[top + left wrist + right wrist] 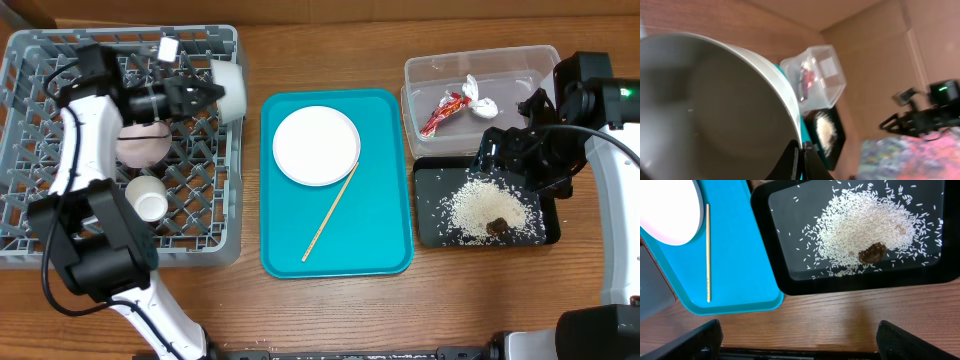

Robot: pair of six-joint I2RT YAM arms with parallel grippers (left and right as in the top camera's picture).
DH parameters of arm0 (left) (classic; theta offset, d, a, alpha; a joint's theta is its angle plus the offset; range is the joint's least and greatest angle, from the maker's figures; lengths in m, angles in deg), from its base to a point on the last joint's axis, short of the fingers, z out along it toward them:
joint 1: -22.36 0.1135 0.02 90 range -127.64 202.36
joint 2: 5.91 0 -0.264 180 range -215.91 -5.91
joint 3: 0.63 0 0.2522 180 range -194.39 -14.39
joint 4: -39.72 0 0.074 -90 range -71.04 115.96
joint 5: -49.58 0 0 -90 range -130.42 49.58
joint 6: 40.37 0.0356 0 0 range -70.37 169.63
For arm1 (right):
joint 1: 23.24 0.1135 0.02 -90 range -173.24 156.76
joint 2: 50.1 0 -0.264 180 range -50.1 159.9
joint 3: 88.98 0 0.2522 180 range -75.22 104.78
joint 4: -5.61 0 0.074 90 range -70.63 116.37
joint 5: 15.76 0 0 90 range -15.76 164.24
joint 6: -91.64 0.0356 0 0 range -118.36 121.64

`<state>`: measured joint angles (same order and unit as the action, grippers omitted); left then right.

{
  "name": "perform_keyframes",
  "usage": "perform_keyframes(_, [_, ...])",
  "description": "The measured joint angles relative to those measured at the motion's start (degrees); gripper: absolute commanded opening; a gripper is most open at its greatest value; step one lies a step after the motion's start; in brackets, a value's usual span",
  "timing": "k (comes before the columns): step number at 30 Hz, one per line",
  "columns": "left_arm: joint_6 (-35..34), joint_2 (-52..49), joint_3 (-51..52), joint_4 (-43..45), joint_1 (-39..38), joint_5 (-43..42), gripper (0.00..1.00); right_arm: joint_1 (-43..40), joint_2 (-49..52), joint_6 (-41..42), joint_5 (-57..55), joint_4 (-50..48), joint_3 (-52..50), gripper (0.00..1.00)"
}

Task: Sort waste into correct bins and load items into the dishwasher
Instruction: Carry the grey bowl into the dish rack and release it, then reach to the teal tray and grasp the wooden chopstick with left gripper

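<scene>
**Left gripper** [801, 159]: jaws pinched almost together on the rim of the white bowl [715, 105], one finger inside and one outside.
- In the left wrist view the bowl fills the left half. Its left and lower parts are cut off by the frame.
- The inside is plain and unmarked, grey in shadow.
- From overhead the bowl hangs tipped on its side over the right edge of the grey dish rack [215, 235], mouth toward the arm.
- I cannot tell whether the bowl touches the rack.
- The rack also holds a pinkish bowl [140, 145], partly covered by the arm, and a small white cup [150, 200].

**Right gripper** [799, 330]: jaws spread wide with nothing between them.
- Only the two finger ends show, at the bottom corners of the right wrist view.
- From overhead it hangs over the far edge of the black tray [782, 270], by the clear bin.
- The tray holds a heap of rice [865, 225] with a brown lump [872, 253] against it. What the lump is cannot be made out.

**Beside the black tray:** the teal tray [740, 255] carries a white plate [665, 210], cut off at the frame corner, and one chopstick [708, 252] next to it.

**Clear bin** [430, 70]: it sits behind the black tray and holds a red wrapper [443, 112] and a white wrapper [480, 97].
- The print on the wrappers is too small to read.
- The pale label [827, 65] on the bin wall is blurred and unreadable.
</scene>
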<state>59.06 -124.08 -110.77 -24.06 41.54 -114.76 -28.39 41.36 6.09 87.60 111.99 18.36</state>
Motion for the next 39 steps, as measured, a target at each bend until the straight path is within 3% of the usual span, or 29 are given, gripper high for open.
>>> perform_keyframes(5, [0.1,-1.7,0.0,-0.4,4.7,-1.7,0.14,0.0,0.0,0.0,0.0,0.0,0.0,1.0])
perform_keyframes(6, [0.2,-1.8,0.0,-0.6,5.6,-1.7,0.22,0.0,0.0,0.0,0.0,0.0,0.0,1.0])
perform_keyframes(9, [0.2,-2.0,0.0,-1.5,7.6,-1.5,0.3,0.0,0.0,0.0,0.0,0.0,0.0,1.0])
perform_keyframes(11, [0.5,-2.0,0.0,-3.1,8.9,-0.8,0.47,0.0,0.0,0.0,0.0,0.0,0.0,1.0])
perform_keyframes(15, [1.7,-2.0,0.0,-9.0,11.3,2.1,0.66,0.0,0.0,0.0,0.0,0.0,0.0,1.0])
perform_keyframes(19, [4.3,-1.9,0.0,-13.3,14.0,4.3,0.73,0.0,0.0,0.0,0.0,-0.1,0.0,1.0])
perform_keyframes(25, [6.5,1.0,0.0,-14.7,17.1,6.0,1.0,0.0,0.0,0.0,0.0,0.0,0.0,1.0])
perform_keyframes(31, [6.8,13.8,0.0,-15.4,13.6,11.0,1.0,0.0,0.0,0.0,0.0,-0.1,0.0,1.0])
perform_keyframes(35, [3.6,22.6,0.0,-15.8,4.0,22.3,1.0,0.0,0.0,0.0,0.0,-0.1,0.0,1.0])
perform_keyframes(39, [-2.0,25.3,-0.1,-18.0,-7.8,34.7,1.0,0.0,0.0,0.0,0.0,0.0,0.0,1.0])
